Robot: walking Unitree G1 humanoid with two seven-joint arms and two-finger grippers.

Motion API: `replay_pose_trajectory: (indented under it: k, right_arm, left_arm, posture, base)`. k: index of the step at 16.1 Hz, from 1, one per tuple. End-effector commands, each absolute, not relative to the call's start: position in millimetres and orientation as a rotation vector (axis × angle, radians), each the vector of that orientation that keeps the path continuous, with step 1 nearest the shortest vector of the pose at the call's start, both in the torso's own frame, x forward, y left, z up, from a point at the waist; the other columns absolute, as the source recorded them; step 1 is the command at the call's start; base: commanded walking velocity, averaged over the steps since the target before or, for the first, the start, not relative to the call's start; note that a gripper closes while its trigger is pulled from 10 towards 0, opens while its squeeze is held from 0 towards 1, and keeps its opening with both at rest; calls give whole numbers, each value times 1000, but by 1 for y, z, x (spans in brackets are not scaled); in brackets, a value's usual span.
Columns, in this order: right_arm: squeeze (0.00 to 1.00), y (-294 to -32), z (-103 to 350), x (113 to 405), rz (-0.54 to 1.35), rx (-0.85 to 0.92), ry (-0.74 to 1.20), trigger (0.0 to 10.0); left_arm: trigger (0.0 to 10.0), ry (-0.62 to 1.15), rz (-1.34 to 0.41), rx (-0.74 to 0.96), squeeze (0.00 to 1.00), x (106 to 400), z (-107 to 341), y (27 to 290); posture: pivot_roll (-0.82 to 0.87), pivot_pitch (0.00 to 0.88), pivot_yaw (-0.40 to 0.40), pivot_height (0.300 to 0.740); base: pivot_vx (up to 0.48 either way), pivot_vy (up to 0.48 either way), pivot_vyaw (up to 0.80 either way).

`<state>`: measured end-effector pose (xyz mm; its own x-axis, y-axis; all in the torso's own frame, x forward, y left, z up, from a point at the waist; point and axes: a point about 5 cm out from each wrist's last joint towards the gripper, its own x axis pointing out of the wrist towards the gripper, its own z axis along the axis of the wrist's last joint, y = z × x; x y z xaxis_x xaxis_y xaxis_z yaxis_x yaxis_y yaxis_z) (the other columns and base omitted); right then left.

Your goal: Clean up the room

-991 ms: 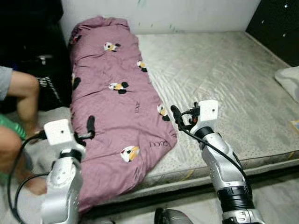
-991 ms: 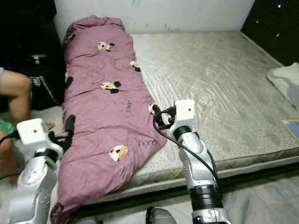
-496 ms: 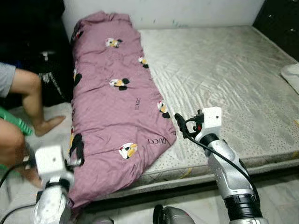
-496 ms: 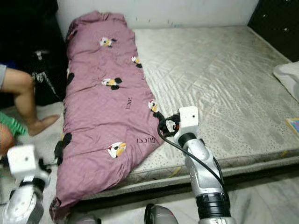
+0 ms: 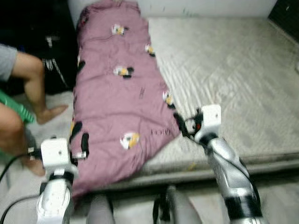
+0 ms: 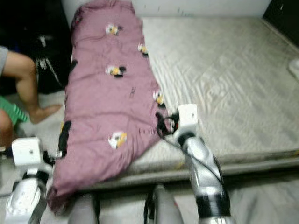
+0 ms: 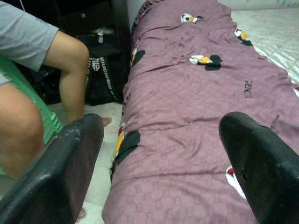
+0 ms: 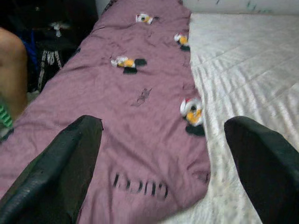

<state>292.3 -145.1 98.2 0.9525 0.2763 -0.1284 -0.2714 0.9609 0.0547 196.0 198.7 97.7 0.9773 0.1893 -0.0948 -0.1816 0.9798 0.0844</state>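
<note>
Blanket (image 5: 117, 88) lies along the bed's (image 5: 233, 65) left edge, its near corner overhanging. Both claws, left (image 5: 84, 142) and right (image 5: 180, 123), gape wide, empty; a one-sided grab could drag it toward the person's leg (image 5: 35, 81).

A bare grey mattress (image 5: 233, 70) fills the bed against a pale wall (image 5: 210, 7). Pale floor (image 6: 261, 205) lies below; dark furniture (image 7: 88, 18) stands beside.

Left gripper (image 7: 161, 172) with both black fingers (image 7: 74, 168) spread wide apart, purple quilt (image 7: 196, 116) with cartoon patches lying lengthwise between them, pale mattress (image 7: 275, 28) beyond, seated person's bare leg (image 7: 74, 74) beside the quilt, green chair (image 7: 28, 100), dark bag (image 7: 103, 74) behind.
</note>
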Motion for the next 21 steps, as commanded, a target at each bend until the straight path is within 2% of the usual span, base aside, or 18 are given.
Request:
replay_pose_trajectory:
  k: [1, 10, 16, 21]
  right_arm:
    - [0, -148, 98, 290, 265, 34, 146, 10000]
    - [0, -142, 100, 295, 315, -12, 136, 10000]
    - [0, -139, 93, 296, 343, -45, 188, 10000]
    - [0, -137, 88, 296, 361, -50, 227, 10000]
  left_arm:
    - [10000, 95, 198, 90, 0, 196, 100, 200]
    - [10000, 93, 218, 12, 0, 204, 103, 195]
    - [10000, 103, 200, -9, 0, 207, 102, 193]
    - [10000, 97, 178, -30, 0, 207, 102, 193]
  posture:
    - [12, 102, -40, 611]
    - [14, 90, -47, 611]
    - [15, 82, -50, 611]
    - [15, 84, -51, 611]
  base:
    - [0, 0, 0]
    - [0, 0, 0]
    - [0, 0, 736]
    - [0, 0, 0]
